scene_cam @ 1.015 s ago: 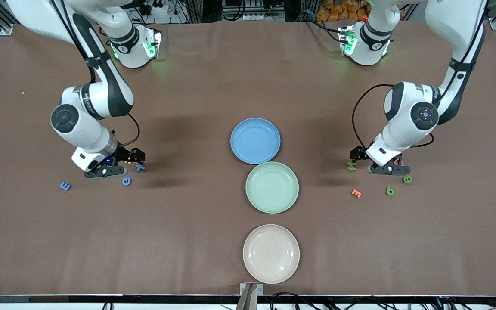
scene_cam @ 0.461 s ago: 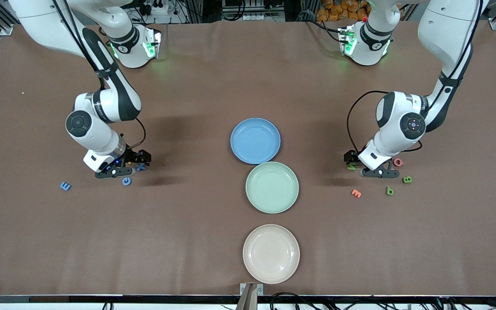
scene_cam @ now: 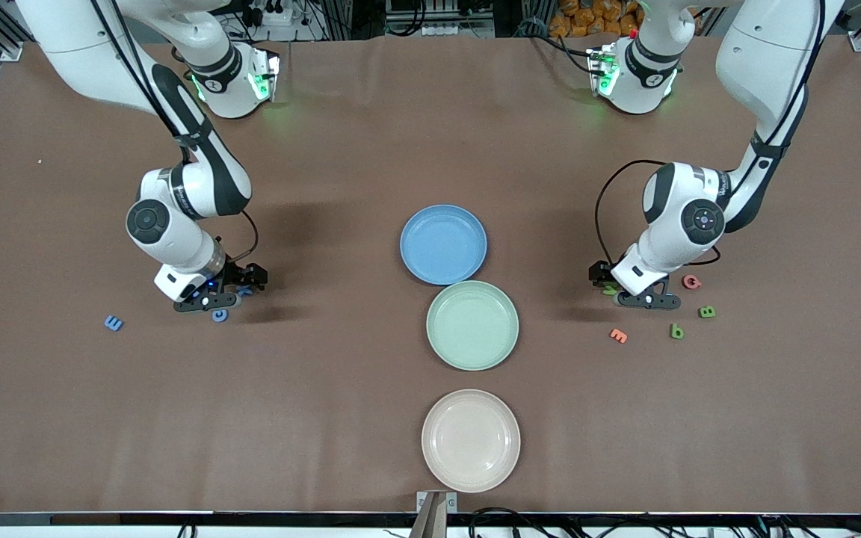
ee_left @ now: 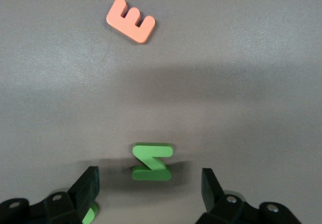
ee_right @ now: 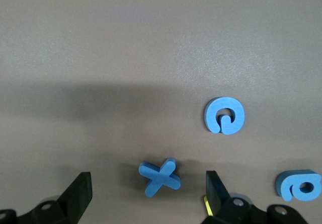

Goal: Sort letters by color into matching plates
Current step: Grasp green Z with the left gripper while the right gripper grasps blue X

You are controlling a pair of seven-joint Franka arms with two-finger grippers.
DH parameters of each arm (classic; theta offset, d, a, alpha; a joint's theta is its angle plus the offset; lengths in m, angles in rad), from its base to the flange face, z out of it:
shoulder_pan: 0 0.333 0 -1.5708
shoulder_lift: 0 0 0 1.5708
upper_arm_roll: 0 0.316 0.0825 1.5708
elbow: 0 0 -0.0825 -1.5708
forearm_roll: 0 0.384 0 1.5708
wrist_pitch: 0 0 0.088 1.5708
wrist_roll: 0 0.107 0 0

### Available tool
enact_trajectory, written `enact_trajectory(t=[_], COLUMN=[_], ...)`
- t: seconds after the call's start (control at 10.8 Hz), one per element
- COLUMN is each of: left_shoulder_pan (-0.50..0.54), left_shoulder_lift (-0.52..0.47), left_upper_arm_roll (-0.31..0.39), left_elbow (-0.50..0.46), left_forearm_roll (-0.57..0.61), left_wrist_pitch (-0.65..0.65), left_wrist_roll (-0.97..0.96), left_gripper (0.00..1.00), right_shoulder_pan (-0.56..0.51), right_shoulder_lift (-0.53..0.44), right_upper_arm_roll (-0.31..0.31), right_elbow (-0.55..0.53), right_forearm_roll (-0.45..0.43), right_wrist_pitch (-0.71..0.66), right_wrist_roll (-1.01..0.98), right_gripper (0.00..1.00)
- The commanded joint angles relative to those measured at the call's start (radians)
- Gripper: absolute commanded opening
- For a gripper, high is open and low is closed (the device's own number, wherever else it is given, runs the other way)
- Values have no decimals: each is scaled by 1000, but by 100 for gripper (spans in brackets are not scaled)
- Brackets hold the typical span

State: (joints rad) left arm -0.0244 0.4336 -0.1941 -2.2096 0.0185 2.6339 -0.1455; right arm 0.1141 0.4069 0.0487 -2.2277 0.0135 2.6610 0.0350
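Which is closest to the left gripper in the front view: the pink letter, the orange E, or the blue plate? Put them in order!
From the left gripper, low over the table at the left arm's end:
1. Orange E: just nearer the camera than the gripper.
2. Pink letter: close beside the gripper; almost a tie with the E.
3. Blue plate: mid-table, clearly farthest.

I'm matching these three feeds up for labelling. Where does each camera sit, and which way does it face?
Front view: high across the table, facing both arms, the blue plate and green plate.
Left wrist view: over a green Z between its open fingers; shares the orange E with the front view.
Right wrist view: over a blue X between open fingers.
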Motion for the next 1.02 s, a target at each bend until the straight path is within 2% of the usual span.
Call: enact_trajectory(t=[0.0,0.09,0.28,0.46,0.55,0.74,0.83,0.92], left_shoulder_pan=[-5,-5,-5,-6,-6,-6,-6,-8], left_shoulder_lift=[8,10,13,17,17,22,22,22], left_upper_arm_roll=[1,2,2,2,2,2,2,2], left_elbow=[-7,-5,-7,-5,-4,-2,-1,1], left_forearm_roll=[-15,-15,-14,-12,-12,-12,-12,-12], left_wrist_pitch=[27,28,29,29,29,29,29,29], left_wrist_roll=[20,20,20,20,20,20,20,20], left_gripper=[88,86,75,70,62,36,18,5], right_shoulder_pan=[-8,-8,-8,-8,-8,-8,-8,-8], right_shoulder_lift=[6,12,19,21,21,21,23,24], right_upper_arm_roll=[5,5,5,3,3,5,4,3], right_elbow=[-15,-15,-15,-21,-24,-24,-24,-24], right_forearm_roll=[-14,-14,-15,-15,-17,-17,-17,-17], right_wrist_pitch=[30,37,48,53,53,53,54,54], right_wrist_roll=[3,3,3,3,3,3,3,3], right_gripper=[100,100,100,98,96,90,86,84])
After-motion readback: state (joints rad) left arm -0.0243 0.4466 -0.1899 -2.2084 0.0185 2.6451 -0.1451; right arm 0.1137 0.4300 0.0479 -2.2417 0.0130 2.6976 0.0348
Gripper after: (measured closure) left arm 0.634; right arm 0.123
